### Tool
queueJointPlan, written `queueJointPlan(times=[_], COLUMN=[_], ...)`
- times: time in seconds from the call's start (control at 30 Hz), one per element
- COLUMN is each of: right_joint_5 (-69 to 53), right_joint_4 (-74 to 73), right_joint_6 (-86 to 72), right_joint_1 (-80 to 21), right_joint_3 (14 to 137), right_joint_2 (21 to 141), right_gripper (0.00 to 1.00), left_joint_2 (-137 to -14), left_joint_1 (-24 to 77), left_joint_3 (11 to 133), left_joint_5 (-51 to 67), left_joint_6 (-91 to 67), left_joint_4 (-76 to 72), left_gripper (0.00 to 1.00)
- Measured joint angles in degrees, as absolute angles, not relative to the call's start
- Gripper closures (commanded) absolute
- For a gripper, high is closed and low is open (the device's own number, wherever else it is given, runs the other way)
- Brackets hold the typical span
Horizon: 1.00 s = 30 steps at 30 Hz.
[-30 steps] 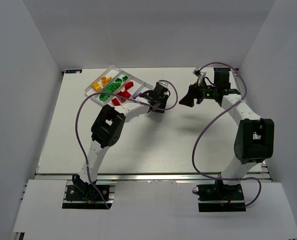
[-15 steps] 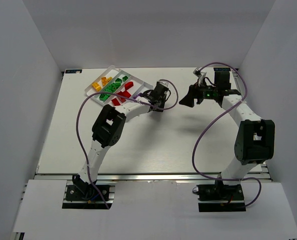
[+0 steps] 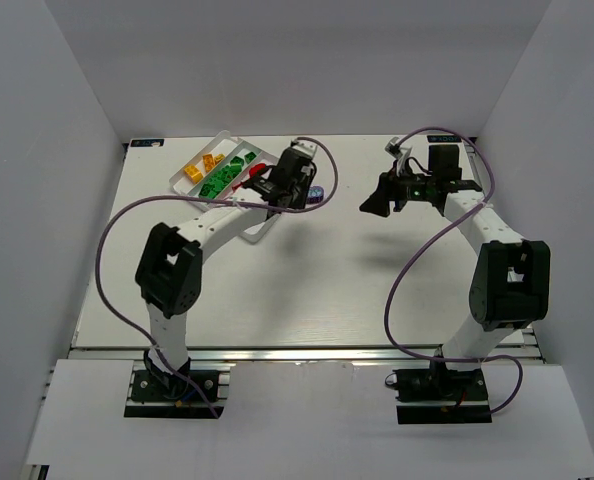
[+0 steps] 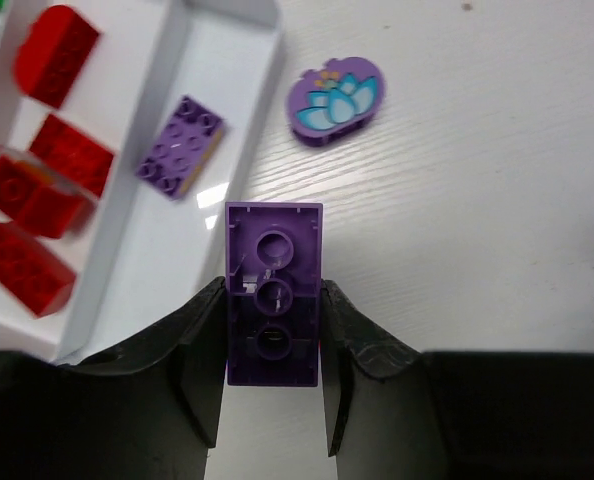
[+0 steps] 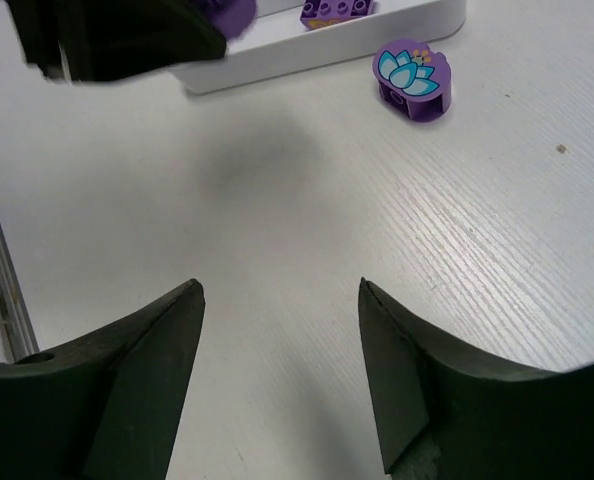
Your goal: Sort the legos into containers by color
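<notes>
Left wrist view: my left jaws are clamped on a purple brick (image 4: pixel 273 290) right beside the white tray (image 4: pixel 239 80).

I see the brick's hollow underside, three round tubes in a row, facing the camera. It is pinched by its long sides close to the outer wall of the tray's end compartment. Inside that compartment lies one flat purple brick (image 4: pixel 181 147), and the next compartment over holds the red bricks (image 4: pixel 39 190). A round purple piece with a lotus print (image 4: pixel 336 98) sits on the worktop (image 4: pixel 477 250) just outside the tray, near its corner. From the top external view, green bricks (image 3: pixel 217 180) and yellow-orange bricks (image 3: pixel 199 168) lie in the tray's two remaining compartments. My right jaws are spread wide with nothing between them, hanging over the worktop well apart from the tray, on the lotus piece's side.
</notes>
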<state>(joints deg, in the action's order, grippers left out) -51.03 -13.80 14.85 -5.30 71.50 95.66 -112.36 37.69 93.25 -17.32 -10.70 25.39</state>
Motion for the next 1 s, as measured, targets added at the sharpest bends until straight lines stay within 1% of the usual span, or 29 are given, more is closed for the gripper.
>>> queueJointPlan(times=[0.1, 0.2, 0.33, 0.4, 0.57, 0.77, 0.9, 0.93, 1.0], right_joint_5=[-51.0, -51.0, -51.0, -51.0, -50.9, -50.5, -49.9, -49.8, -49.5], right_joint_4=[-15.4, -17.4, -18.9, -19.6, -20.4, -21.4, -22.8, -23.1, -23.9], right_joint_6=[16.4, 17.8, 18.9, 19.2, 20.1, 20.9, 22.1, 22.5, 23.2], right_joint_1=[-5.8, -6.3, -7.0, -7.2, -7.2, -7.4, -7.8, -7.9, -8.0], right_joint_3=[71.5, 71.6, 71.6, 71.6, 72.2, 72.9, 74.5, 74.9, 75.7], right_joint_2=[95.7, 95.7, 95.7, 95.7, 96.1, 96.4, 97.9, 98.3, 98.9], right_gripper=[0.42, 0.42, 0.41, 0.40, 0.39, 0.37, 0.36, 0.36, 0.35], left_joint_2=[-108.1, -106.5, -106.6, -106.8, -108.3, -111.8, -113.6, -113.8, -114.3], left_joint_1=[34.9, 31.4, 27.4, 26.2, 25.7, 25.7, 25.7, 25.7, 25.7], left_joint_3=[89.7, 86.6, 83.4, 83.0, 83.6, 85.5, 86.8, 87.3, 88.2], left_joint_5=[-17.3, -17.3, -17.3, -17.3, -16.9, -16.4, -16.4, -16.5, -16.7], left_joint_6=[-10.3, -10.3, -9.9, -9.5, -8.5, -8.2, -8.1, -8.2, -8.1], left_joint_4=[25.4, 25.4, 26.1, 26.9, 27.0, 27.0, 27.5, 27.9, 28.3], left_gripper=[0.86, 0.84, 0.76, 0.74, 0.64, 0.56, 0.46, 0.41, 0.37])
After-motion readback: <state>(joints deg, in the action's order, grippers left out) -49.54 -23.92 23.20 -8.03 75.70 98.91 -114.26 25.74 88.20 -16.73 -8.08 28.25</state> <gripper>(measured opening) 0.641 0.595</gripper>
